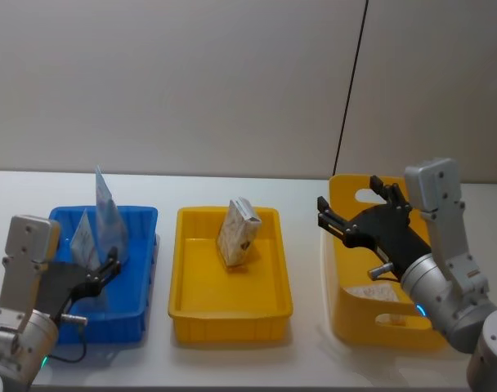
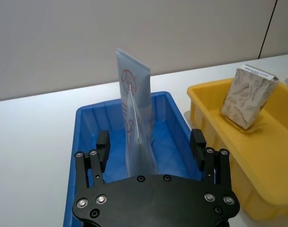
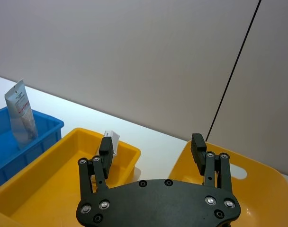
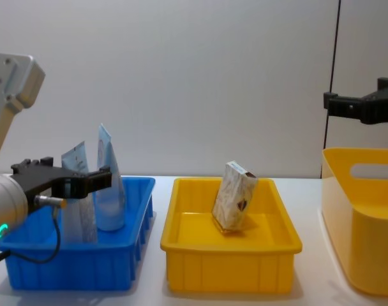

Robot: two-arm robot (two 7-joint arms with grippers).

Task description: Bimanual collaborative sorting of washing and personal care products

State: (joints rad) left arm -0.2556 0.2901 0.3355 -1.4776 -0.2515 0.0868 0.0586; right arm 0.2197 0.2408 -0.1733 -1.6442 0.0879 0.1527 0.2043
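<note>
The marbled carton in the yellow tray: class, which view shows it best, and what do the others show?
The left wrist view: the carton appears largest, its printed top and marbled faces plain. The head view shows it smaller from above, the chest view side-on and leaning, the right wrist view just its pale top.

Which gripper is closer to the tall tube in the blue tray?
Left. The left gripper is beside the pale blue-white squeeze tube; the right gripper hovers above the yellow bin.
</note>
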